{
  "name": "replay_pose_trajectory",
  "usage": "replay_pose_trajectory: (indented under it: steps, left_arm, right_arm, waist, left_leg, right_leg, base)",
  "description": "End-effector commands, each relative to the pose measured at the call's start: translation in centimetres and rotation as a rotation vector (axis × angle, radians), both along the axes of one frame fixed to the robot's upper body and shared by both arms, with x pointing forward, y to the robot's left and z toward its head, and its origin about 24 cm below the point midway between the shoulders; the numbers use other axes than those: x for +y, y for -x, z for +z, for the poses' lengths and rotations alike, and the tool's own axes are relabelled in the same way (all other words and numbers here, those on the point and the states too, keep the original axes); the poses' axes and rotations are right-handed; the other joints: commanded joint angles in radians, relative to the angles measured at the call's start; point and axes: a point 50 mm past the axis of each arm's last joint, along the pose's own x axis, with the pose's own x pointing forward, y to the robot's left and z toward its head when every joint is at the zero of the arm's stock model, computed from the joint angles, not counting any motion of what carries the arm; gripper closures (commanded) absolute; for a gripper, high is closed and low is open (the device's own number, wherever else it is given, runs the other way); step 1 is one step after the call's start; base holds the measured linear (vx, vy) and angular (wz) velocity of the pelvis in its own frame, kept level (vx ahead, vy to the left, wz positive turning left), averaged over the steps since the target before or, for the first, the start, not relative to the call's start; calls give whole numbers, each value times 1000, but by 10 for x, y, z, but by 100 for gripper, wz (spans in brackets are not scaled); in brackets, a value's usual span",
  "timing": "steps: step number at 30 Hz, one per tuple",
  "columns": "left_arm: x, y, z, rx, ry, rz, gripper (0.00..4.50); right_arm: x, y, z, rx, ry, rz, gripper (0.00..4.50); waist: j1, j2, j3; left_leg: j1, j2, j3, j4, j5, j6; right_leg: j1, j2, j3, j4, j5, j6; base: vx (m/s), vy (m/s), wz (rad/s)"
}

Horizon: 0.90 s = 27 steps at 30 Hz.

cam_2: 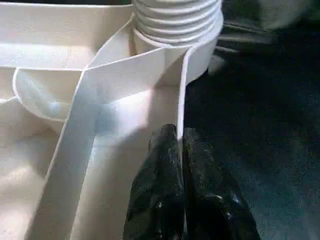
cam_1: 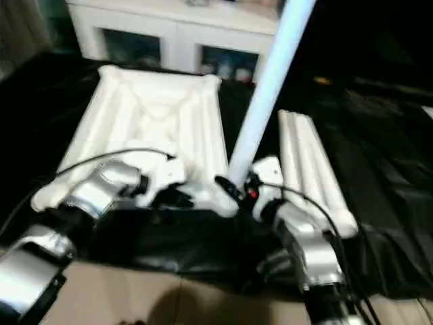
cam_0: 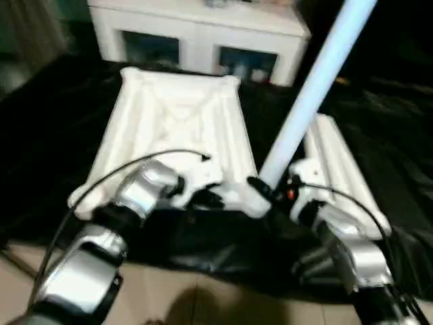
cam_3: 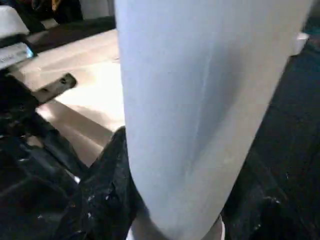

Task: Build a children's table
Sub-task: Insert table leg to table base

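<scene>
Black sheeting [cam_0: 61,128] over a big work table, pale floor [cam_0: 203,298] along its near edge, white cabinet with glass doors [cam_0: 196,40] behind.

White ribbed tabletop [cam_0: 176,128] of the children's table lying underside up on the sheet, long axis running away from the robot toward the cabinet. Spare white legs [cam_0: 338,169] lying side by side on the sheet just right of the tabletop, lengthwise, also pointing away.

Left gripper [cam_2: 181,145] at the tabletop's near edge, black fingers [cam_2: 160,190] pressed together with only a thin sliver between them, tips against the white rim wall just beside a round corner socket with a threaded ribbed collar [cam_2: 175,20]. Cannot tell whether the rim is pinched between them.

Right gripper [cam_0: 274,189] at the near right corner, fingers about half apart and closed around the base of a pale-blue tube leg [cam_0: 314,84]. Leg standing at that corner socket, long axis nearly upright, tilted up and to the right, top end out past the upper edge.
</scene>
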Motion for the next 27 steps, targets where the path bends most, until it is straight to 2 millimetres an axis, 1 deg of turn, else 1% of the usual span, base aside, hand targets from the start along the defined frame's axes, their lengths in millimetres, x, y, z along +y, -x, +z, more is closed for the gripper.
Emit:
replay_pose_trajectory:
  steps: [1,2,3,4,5,6,7,8,9,10,11,12,13,14,15,16,17,18,19,20,22,23,24,25,26,27]
  left_arm:
    - [9,3,-15,62,-34,98,450]
    - [8,3,-16,65,-34,113,450]
    - [8,2,-16,61,-37,128,450]
    - [8,2,-16,61,-37,128,450]
    - [8,1,-16,59,-44,179,450]
    - [8,0,-16,59,-45,197,450]
    - [6,0,-15,61,-38,224,450]
    - [4,-1,-14,62,-30,246,450]
    - [4,-1,-14,62,-30,246,450]
    - [2,-1,-13,64,-21,257,450]
    - [1,-1,-12,65,-19,259,450]
    - [-1,0,-11,69,-9,264,450]
    - [-1,0,-11,69,-9,264,450]
    - [-11,1,-7,71,26,276,450]
    - [-16,2,-5,70,37,280,450]
    - [-16,2,-5,70,37,280,450]
    - [-26,4,-3,74,59,293,450]
    - [-26,4,-3,74,59,293,450]
    - [-30,5,-3,73,65,304,450]
    - [-37,7,-2,72,78,320,450]
    - [-41,9,-1,70,87,336,450]
    - [-43,9,-1,71,93,341,450]
    - [-44,9,0,70,95,350,450]
    - [-44,9,0,70,96,353,450]
    - [-45,9,0,69,99,360,450]
    - [-46,9,0,69,100,363,450]
  right_arm:
    - [-10,25,-68,317,132,-77,264]
    - [-9,23,-68,318,137,-88,264]
    - [-9,21,-69,319,140,-104,264]
    - [-9,21,-69,319,140,-104,264]
    - [-11,15,-69,321,149,-152,264]
    - [-11,13,-69,322,150,-164,264]
    - [-11,11,-70,329,138,-179,264]
    - [-10,10,-70,338,125,-181,264]
    - [-10,10,-70,338,125,-181,264]
    - [-10,9,-70,343,117,-179,264]
    - [-9,9,-70,344,117,-178,264]
    - [-9,8,-70,347,116,-177,264]
    - [-9,8,-70,347,116,-177,264]
    - [-4,5,-71,387,92,-180,264]
    - [-2,3,-72,401,86,-182,264]
    - [-2,3,-72,401,86,-182,264]
    - [2,0,-73,426,75,-198,264]
    - [2,0,-73,426,75,-198,264]
    - [3,-2,-73,432,77,-207,264]
    - [7,-7,-73,441,80,-232,264]
    - [9,-11,-72,450,73,-251,264]
    - [10,-12,-71,451,70,-262,264]
    - [10,-14,-71,448,74,-278,264]
    - [11,-15,-70,447,75,-283,264]
    - [11,-16,-70,447,75,-295,264]
    - [11,-17,-70,447,75,-301,264]
  waist:
    - [14,11,-17]
    - [21,31,-6]
    - [19,43,-14]
    - [-2,60,-13]
    - [-14,57,-18]
    - [-15,62,-16]
    - [-19,62,2]
    - [-22,40,4]
    - [-21,44,2]
    - [-23,42,-4]
    - [-21,47,-10]
    - [-21,47,-14]
    - [-19,50,-17]
    - [-21,45,-19]
    - [-23,48,-13]
    - [-23,48,-13]
    - [-28,41,-9]
    - [-31,41,-9]
    - [-31,40,-9]
    - [-34,40,-11]
    - [-37,39,-13]
    - [-36,36,-17]
    - [-35,34,-20]
    - [-34,35,-22]
    - [-34,35,-22]
    - [-32,33,-19]
  left_leg:
    - [-48,-28,-142,94,-9,31]
    - [-74,31,-141,4,-5,-24]
    - [-39,46,-131,-48,-13,-54]
    - [21,77,-125,-80,-146,-39]
    - [36,84,-103,-91,-320,-21]
    - [38,80,-91,-94,-396,-20]
    - [43,77,-88,-96,-544,-45]
    - [33,72,-98,-98,-585,-50]
    - [36,73,-103,-98,-595,-52]
    - [32,72,-105,-103,-572,-42]
    - [27,75,-102,-111,-503,-31]
    - [24,78,-99,-114,-464,-27]
    - [19,84,-93,-119,-386,-18]
    - [9,89,-86,-120,-307,-14]
    - [8,87,-79,-124,-313,-16]
    - [8,87,-79,-124,-313,-16]
    - [14,83,-78,-122,-409,-32]
    - [13,80,-82,-123,-439,-39]
    - [13,80,-83,-123,-443,-39]
    - [11,82,-84,-124,-441,-41]
    - [8,81,-82,-123,-424,-39]
    - [6,81,-79,-121,-395,-32]
    - [2,80,-74,-118,-345,-23]
    - [1,81,-72,-118,-319,-20]
    - [1,81,-70,-117,-300,-15]
    - [9,80,-62,-114,-308,-3]
  right_leg:
    - [40,-172,114,-237,-889,-122]
    - [62,-139,61,-174,-586,-159]
    - [40,-82,32,-152,-392,-177]
    - [-3,-32,23,-125,-114,-203]
    - [-4,-40,37,-130,-79,-240]
    - [-7,-48,40,-141,-161,-248]
    - [-23,-63,41,-173,-407,-210]
    - [-16,-71,35,-194,-612,-129]
    - [-17,-75,35,-199,-659,-104]
    - [-11,-78,35,-208,-675,-77]
    - [-2,-80,39,-207,-603,-88]
    - [1,-78,41,-205,-545,-102]
    - [3,-71,42,-195,-405,-135]
    - [9,-66,43,-175,-253,-177]
    - [6,-59,40,-174,-232,-193]
    - [6,-59,40,-174,-232,-193]
    - [-3,-65,43,-182,-332,-181]
    - [-4,-67,43,-187,-389,-163]
    - [-4,-68,42,-190,-403,-153]
    - [-4,-70,43,-188,-393,-150]
    - [-4,-68,43,-186,-359,-150]
    - [-3,-67,44,-184,-319,-152]
    - [0,-64,45,-178,-248,-162]
    - [1,-63,46,-173,-205,-170]
    - [2,-60,46,-170,-171,-177]
    - [-5,-57,46,-171,-163,-189]
  base:
    - [109,-85,-36]
    - [36,23,-47]
    - [36,23,-47]
    - [-61,12,6]
    - [-102,-36,35]
    - [-102,-36,35]
    - [-89,-45,18]
    - [-71,-8,-6]
    - [-71,-8,-6]
    - [-62,25,-14]
    - [0,0,0]
    - [0,0,0]
    - [0,0,0]
    - [0,0,0]
    - [0,0,0]
    - [0,0,0]
    - [0,0,0]
    - [0,0,0]
    - [0,0,0]
    - [0,0,0]
    - [0,0,0]
    - [0,0,0]
    - [0,0,0]
    - [0,0,0]
    - [0,0,0]
    - [0,0,0]
